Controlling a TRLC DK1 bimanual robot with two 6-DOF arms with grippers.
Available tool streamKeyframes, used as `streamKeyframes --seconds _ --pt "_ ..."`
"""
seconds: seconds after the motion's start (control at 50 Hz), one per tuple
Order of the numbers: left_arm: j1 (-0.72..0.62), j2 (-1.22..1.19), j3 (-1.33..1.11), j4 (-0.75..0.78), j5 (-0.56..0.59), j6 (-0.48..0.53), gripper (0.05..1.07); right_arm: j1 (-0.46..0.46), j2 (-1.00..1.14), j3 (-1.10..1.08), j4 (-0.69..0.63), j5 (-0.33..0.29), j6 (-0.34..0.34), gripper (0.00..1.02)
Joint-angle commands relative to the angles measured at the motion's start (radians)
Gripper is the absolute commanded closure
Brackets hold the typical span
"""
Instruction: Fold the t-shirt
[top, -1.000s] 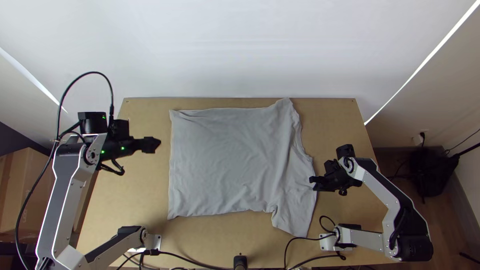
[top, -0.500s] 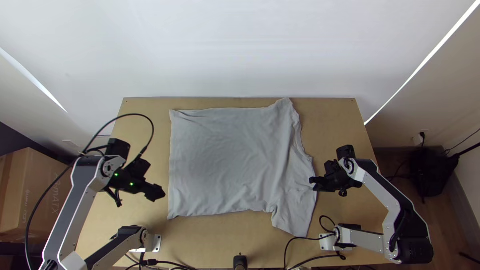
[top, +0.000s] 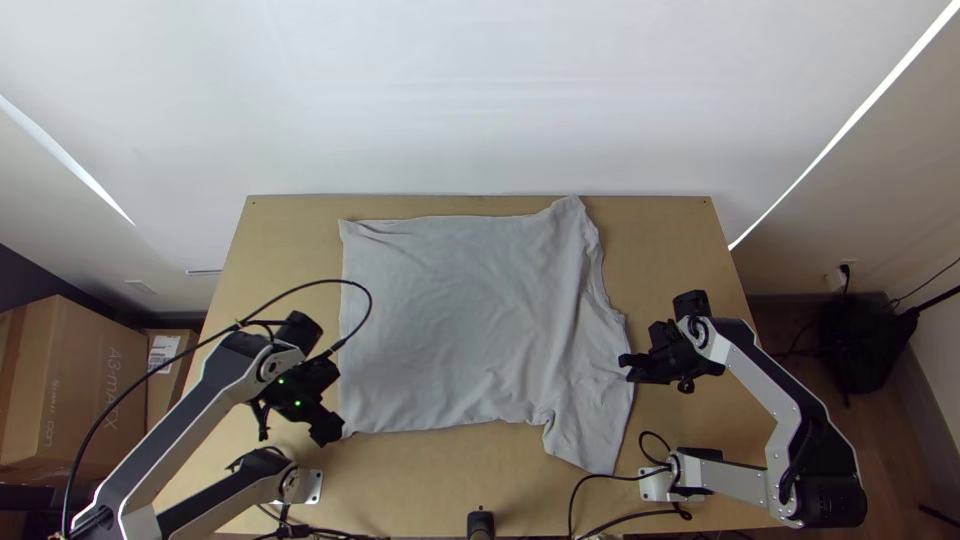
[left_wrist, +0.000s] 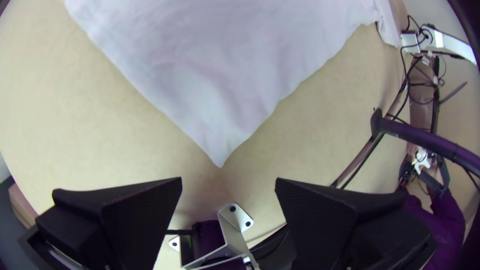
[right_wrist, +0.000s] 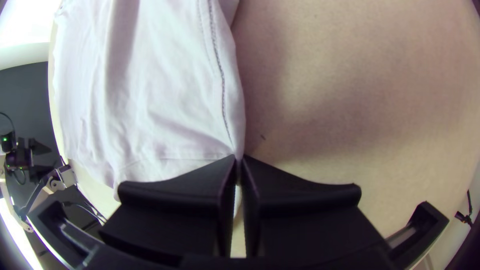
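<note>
My left pincer (left_wrist: 229, 180) is parted and bare, just off the near left corner (left_wrist: 218, 152) of the t-shirt (top: 450, 320); that corner points into my gap, the cloth running off rightward and away. My right pincer (right_wrist: 238, 157) is clenched on the right edge, by the seam. The shirt lies spread across the middle of the bench (top: 420, 480). I judge the left arm nearer for taking that corner, a small move rightward and down.

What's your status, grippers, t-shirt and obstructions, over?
T-shirt spread, lightly creased. Left gripper open by its near left corner. Right gripper shut on its right edge. Left arm's cable loops over the left side.
</note>
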Motion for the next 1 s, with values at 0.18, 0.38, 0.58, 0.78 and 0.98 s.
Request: streamKeyframes --seconds 0.18,0.38,0.58,0.78,0.98 --pt "-0.087 0.081 -0.077 0.094 -0.058 -0.053 0.20 0.001 -0.014 -0.033 -0.001 0.012 0.004 1.00" --pt "-0.115 0.150 -0.083 0.129 -0.062 -0.067 0.20 -0.001 -0.016 -0.034 -0.002 0.012 0.004 1.00" --pt "-0.161 0.232 -0.086 0.152 -0.084 -0.101 0.20 -0.002 -0.016 -0.031 -0.001 0.012 0.004 1.00" --pt "-0.190 0.296 -0.086 0.164 -0.113 -0.128 0.20 -0.004 -0.017 -0.034 -0.001 0.012 0.002 1.00" --pt "-0.201 0.331 -0.081 0.178 -0.119 -0.131 0.20 -0.004 -0.017 -0.031 -0.001 0.012 0.002 1.00"
